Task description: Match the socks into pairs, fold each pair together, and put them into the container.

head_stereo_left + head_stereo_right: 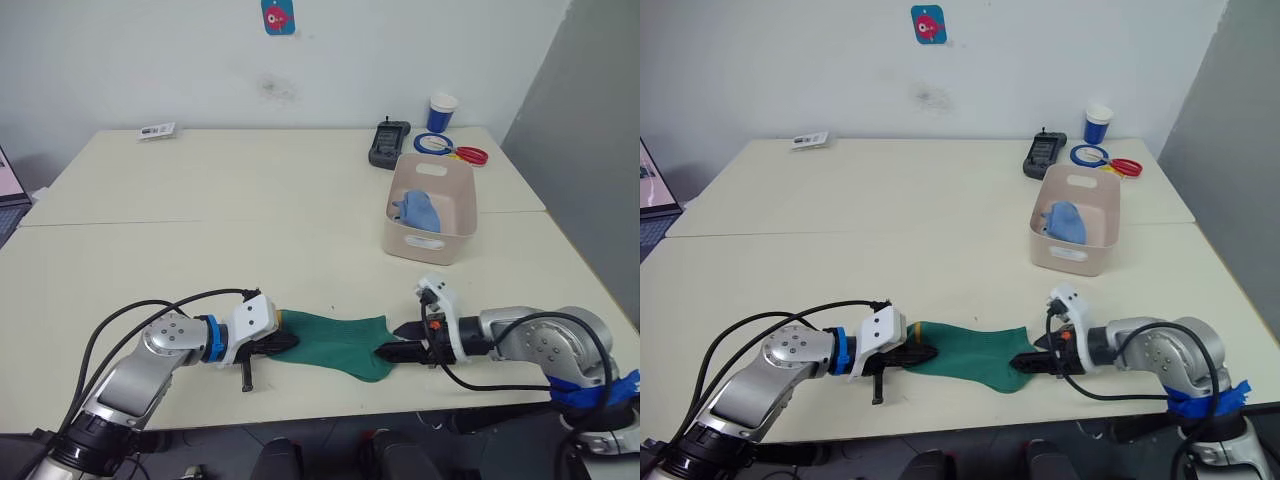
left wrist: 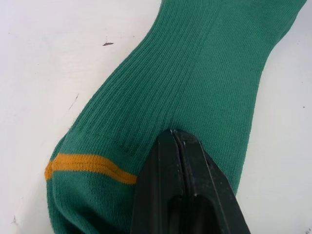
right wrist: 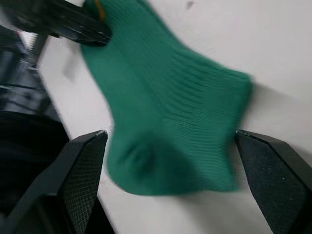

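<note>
Here the left gripper (image 1: 288, 342) is seen pressed shut on the toe end of the dark green sock (image 1: 340, 344), just past the yellow band (image 2: 87, 165). The ribbed knit is judged soft, light and limp, best pinched at its ends. At the cuff end, the right gripper (image 3: 170, 146) is spread wide around the fabric. Beyond it the container (image 1: 450, 195) holds a light blue pair (image 1: 419, 212). No writing can be read

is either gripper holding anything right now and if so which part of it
The left gripper is shut on the dark green sock at its yellow-striped end. The right gripper is open around the other end.
</note>
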Robot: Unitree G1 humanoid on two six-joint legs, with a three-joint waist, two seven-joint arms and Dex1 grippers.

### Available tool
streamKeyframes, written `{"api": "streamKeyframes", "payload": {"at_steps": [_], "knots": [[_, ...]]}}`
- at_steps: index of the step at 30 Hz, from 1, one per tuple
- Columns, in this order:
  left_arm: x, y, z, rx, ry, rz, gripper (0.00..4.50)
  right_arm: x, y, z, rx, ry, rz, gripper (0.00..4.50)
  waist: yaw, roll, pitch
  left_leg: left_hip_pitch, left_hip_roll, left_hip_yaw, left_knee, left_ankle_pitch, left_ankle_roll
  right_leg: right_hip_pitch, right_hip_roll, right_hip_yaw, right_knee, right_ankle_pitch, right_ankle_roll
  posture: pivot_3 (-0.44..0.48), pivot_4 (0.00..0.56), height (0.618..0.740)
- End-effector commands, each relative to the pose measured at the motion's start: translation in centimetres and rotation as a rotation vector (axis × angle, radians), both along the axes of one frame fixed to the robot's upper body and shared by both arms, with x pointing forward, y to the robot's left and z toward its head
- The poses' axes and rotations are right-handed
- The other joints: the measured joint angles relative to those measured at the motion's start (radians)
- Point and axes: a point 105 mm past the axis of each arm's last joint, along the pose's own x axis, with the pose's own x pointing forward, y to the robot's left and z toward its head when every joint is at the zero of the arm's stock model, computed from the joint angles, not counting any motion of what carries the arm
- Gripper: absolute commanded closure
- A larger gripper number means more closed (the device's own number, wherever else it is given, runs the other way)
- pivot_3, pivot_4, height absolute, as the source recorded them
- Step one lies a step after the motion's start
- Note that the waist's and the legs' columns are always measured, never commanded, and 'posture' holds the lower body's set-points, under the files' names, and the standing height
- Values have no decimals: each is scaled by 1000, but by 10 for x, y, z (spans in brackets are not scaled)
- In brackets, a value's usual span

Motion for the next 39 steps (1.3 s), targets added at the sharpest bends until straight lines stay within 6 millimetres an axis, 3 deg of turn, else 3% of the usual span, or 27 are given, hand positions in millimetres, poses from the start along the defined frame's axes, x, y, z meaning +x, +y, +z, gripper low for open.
{"api": "streamKeyframes", "payload": {"at_steps": [1, 5, 18, 25, 29, 32, 39], "knots": [[-6, 1, -18, 35, 68, 14, 4500, -6, 6, 5, 92, 100, 15, 45, 0, 0, 0, 0, 0, 0, 0, 0, 0, 0, 0, 0, 0, 0, 0, 0, 150, 740], [-6, 2, -19, 35, 69, 20, 4500, 2, 3, 6, 147, 142, -46, 45, 1, 0, 0, -1, 0, 0, 0, 0, 0, 0, 0, 0, 0, 0, 0, 0, 150, 740], [-6, -6, 0, -65, 58, -3, 4500, 16, -8, 12, 198, 158, -154, 4461, 0, 0, 0, -1, 0, 0, 0, 0, 0, -1, 0, 0, 0, 0, 0, 0, 150, 740], [-8, -23, 32, -205, 51, -79, 4500, 11, -15, 16, 196, 171, -119, 4461, 0, 0, 1, -7, 0, 0, 0, 0, 0, -6, 0, 0, 0, 0, 0, 0, 150, 740], [0, -29, 45, -238, 26, -82, 4500, 4, -24, 19, 185, 199, -70, 4461, -1, 0, 1, -7, -1, 0, 0, 0, 0, -7, 1, 0, 0, 0, 0, 0, 150, 740], [14, -26, 30, -176, 15, -26, 4500, 9, -36, 20, 166, 222, -87, 4461, -2, 0, 1, -7, -1, 0, 0, 0, 0, -7, 4, 0, 0, 0, 0, 0, 150, 740], [7, -9, -6, 18, 76, -27, 4500, 16, -35, 28, 178, 218, -67, 4461, -5, 0, 1, -7, 1, -1, -1, 0, 1, -9, 7, 2, 0, 0, 0, 0, 150, 740]]}}
